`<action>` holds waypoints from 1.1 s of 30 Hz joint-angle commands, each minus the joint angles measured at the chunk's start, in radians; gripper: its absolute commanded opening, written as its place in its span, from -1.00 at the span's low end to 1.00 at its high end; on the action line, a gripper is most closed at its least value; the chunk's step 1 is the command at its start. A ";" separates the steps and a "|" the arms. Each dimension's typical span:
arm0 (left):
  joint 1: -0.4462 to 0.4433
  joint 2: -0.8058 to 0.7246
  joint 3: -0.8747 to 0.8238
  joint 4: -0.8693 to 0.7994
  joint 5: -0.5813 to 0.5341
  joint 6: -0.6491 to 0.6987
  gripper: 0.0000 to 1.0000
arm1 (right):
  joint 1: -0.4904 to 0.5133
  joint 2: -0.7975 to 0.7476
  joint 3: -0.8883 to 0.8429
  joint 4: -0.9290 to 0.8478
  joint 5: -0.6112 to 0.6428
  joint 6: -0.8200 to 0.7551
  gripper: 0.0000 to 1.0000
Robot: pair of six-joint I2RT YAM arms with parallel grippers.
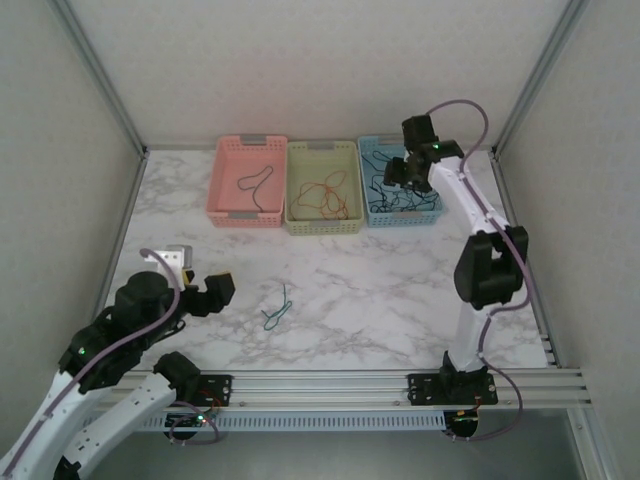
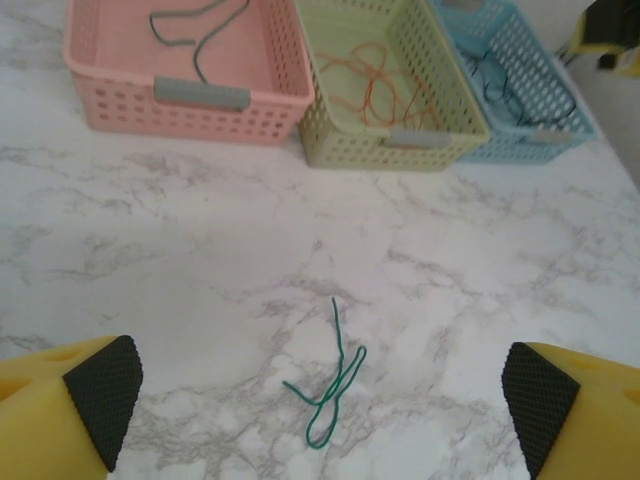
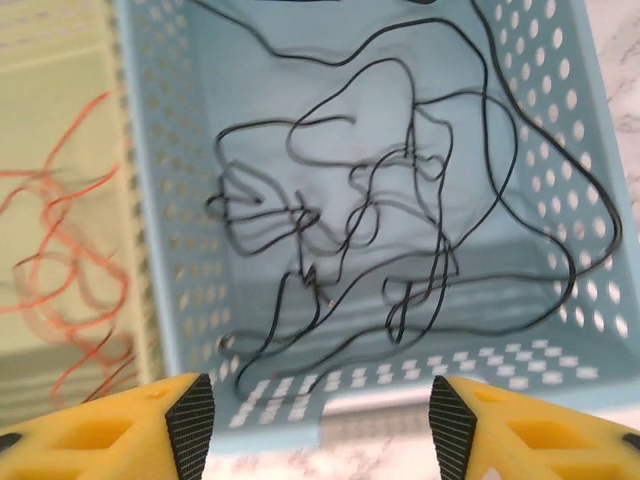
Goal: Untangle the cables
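Right gripper [image 3: 320, 425] gapes empty over black cables [image 3: 300, 215] in the blue basket [image 3: 140, 200], frame centre. Left gripper [image 2: 320, 400] spread wide too, green cable [image 2: 335, 385] lying loose on the table [image 2: 150, 250], lower centre of frame.

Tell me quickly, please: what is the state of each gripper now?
Left gripper: open, holding nothing.
Right gripper: open, holding nothing, above the blue basket.

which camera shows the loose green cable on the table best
The left wrist view: the green cable lies centred and close on the bare table, its loop and crossing strands clear. The top view shows the cable as a tiny squiggle ahead of the left arm. The right wrist camera looks into the blue basket.
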 commanded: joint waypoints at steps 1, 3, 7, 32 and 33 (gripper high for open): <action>-0.002 0.100 0.011 -0.003 0.068 0.004 0.82 | 0.015 -0.181 -0.120 0.070 -0.104 0.032 0.23; -0.002 0.151 0.010 0.001 0.090 -0.005 0.81 | 0.017 -0.271 -0.220 0.114 -0.142 0.045 0.22; -0.011 0.242 -0.007 0.032 0.116 -0.044 0.77 | 0.025 -0.393 -0.342 0.133 -0.157 0.046 0.22; -0.309 1.066 0.030 0.288 -0.072 -0.057 0.27 | 0.025 -0.570 -0.544 0.139 -0.132 0.010 0.23; -0.310 1.067 0.023 0.290 -0.065 -0.060 0.25 | 0.025 -0.569 -0.542 0.138 -0.132 0.006 0.23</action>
